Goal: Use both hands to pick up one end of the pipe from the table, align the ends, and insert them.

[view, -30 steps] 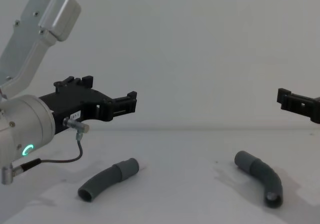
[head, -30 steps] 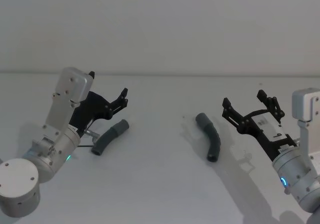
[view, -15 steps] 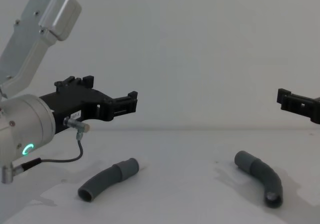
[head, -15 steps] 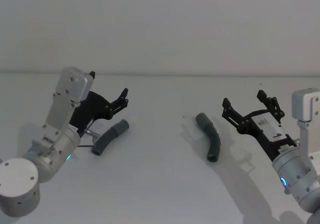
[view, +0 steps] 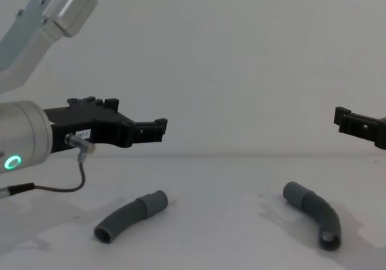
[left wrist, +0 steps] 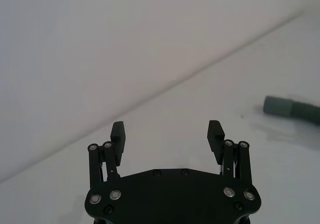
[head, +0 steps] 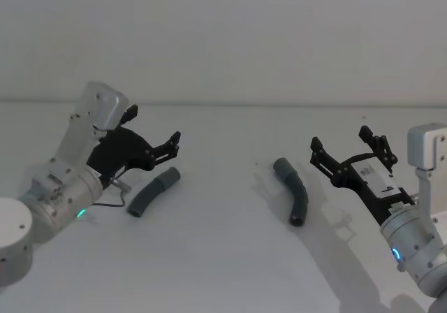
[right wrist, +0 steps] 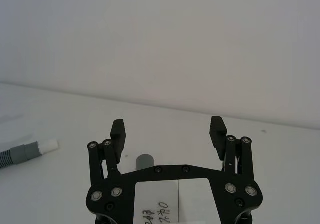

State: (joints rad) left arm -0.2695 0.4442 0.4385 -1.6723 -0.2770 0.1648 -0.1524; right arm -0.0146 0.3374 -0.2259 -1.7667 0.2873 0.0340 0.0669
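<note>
Above the white bench (head: 223, 271), the left gripper (left wrist: 166, 130) hovers, jaws apart, over the left pipe piece (head: 154, 191); the right gripper (right wrist: 168, 126), likewise apart, hangs just right of the right pipe piece (head: 293, 194). Both pieces lie well apart.

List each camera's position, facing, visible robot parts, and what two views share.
Head view: high, looking down at the table; left claw, right claw, both arms.
Chest view: low, looking across the table; both claws at the edges.
Left wrist view: behind the open left claw, facing across the table.
Right wrist view: behind the open right claw, facing the right pipe piece.
Shared: head and chest views both show the left pipe piece.
</note>
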